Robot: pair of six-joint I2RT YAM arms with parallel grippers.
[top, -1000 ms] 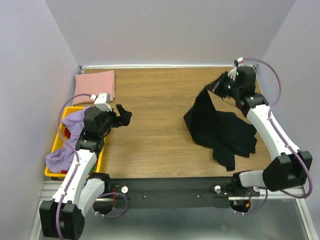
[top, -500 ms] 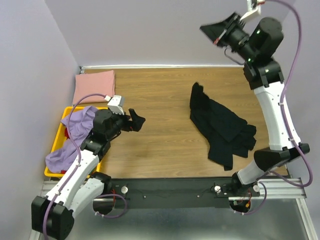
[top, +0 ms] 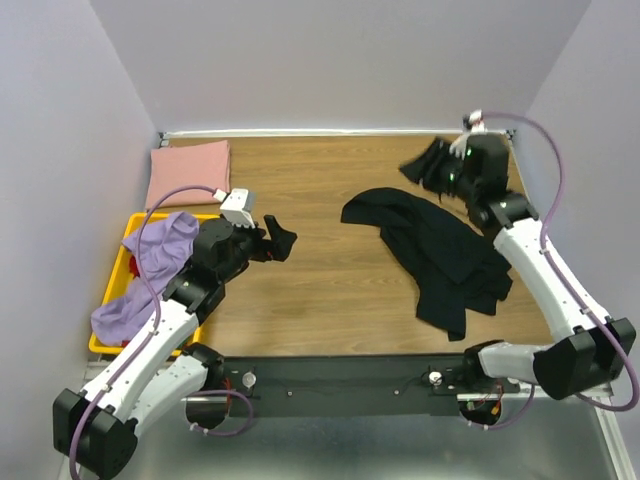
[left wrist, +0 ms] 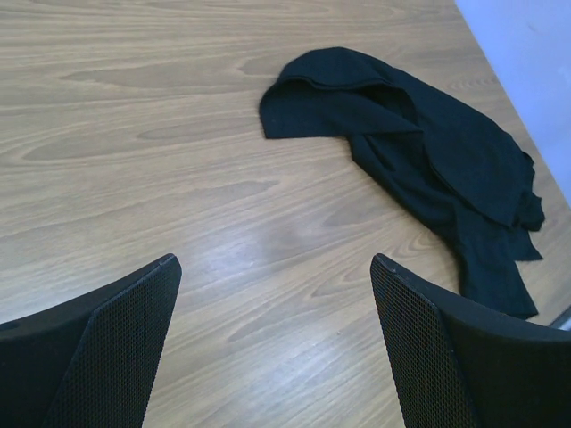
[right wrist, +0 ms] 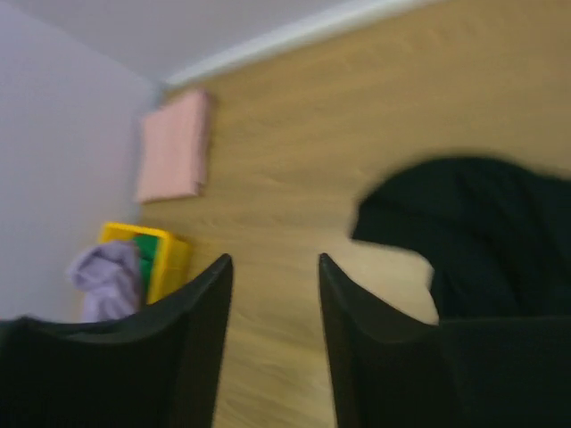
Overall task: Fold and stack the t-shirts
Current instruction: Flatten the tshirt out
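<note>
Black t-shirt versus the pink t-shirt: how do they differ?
The black t-shirt lies crumpled and unfolded; the pink t-shirt is folded into a neat rectangle. The black t-shirt sprawls at right; the pink t-shirt sits in the far left corner. Both rest on the wooden table.

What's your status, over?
Left jaws open, empty. Right jaws open, empty. Black t-shirt crumpled on table, unfolded. Nothing blocking it.

My right wrist view is smearing: the black t-shirt [right wrist: 482, 223] is blurring and running off the right edge. The lavender t-shirt [top: 165, 245] is draping over the yellow crate [top: 127, 226], hiding its contents. The bottom edge is cutting off the fingers [left wrist: 107, 348] of my left pincer [left wrist: 272, 260].
</note>
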